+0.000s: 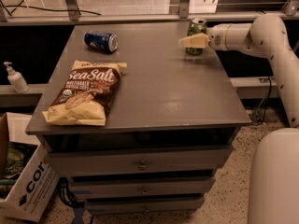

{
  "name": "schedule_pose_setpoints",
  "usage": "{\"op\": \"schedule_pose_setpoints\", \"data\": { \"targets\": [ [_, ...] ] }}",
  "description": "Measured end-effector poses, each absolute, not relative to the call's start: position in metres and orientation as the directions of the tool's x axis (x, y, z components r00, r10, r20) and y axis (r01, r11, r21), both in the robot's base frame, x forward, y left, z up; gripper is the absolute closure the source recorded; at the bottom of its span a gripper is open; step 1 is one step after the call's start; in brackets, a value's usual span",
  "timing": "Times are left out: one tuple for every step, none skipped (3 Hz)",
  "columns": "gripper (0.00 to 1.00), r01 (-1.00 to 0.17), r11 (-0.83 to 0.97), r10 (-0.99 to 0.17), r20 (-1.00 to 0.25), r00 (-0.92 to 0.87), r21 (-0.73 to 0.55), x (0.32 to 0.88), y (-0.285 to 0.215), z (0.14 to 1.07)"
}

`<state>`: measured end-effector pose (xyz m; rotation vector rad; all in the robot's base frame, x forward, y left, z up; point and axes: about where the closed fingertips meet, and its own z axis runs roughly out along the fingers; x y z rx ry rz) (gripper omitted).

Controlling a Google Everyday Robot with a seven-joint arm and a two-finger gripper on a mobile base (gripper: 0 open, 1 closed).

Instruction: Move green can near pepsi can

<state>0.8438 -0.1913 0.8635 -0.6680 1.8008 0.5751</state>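
The green can [196, 26] stands upright near the far right corner of the grey table [173, 92]. My gripper [193, 41] reaches in from the right on a white arm and sits right at the can, covering its lower front. The pepsi can [101, 40] lies on its side at the far left of the table, well apart from the green can.
A Sea Salt chips bag [86, 92] lies on the left front of the table. A soap dispenser [16, 78] stands on a ledge to the left. A cardboard box [25, 183] sits on the floor at lower left. The table has drawers below.
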Motion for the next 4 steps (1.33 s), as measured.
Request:
{"op": "schedule_pose_setpoints", "data": {
  "targets": [
    [0.41,-0.702,0.708,-0.168,-0.947,-0.273,0.077,0.836,-0.187,0.864],
    [0.64,-0.723,0.686,-0.174,-0.944,-0.281,0.089,0.827,-0.182,0.864],
    [0.88,-0.769,0.63,-0.16,-0.949,-0.27,0.113,0.812,-0.168,0.881],
    [1.0,-0.775,0.622,-0.163,-0.948,-0.274,0.117,0.811,-0.164,0.879]
  ]
}}
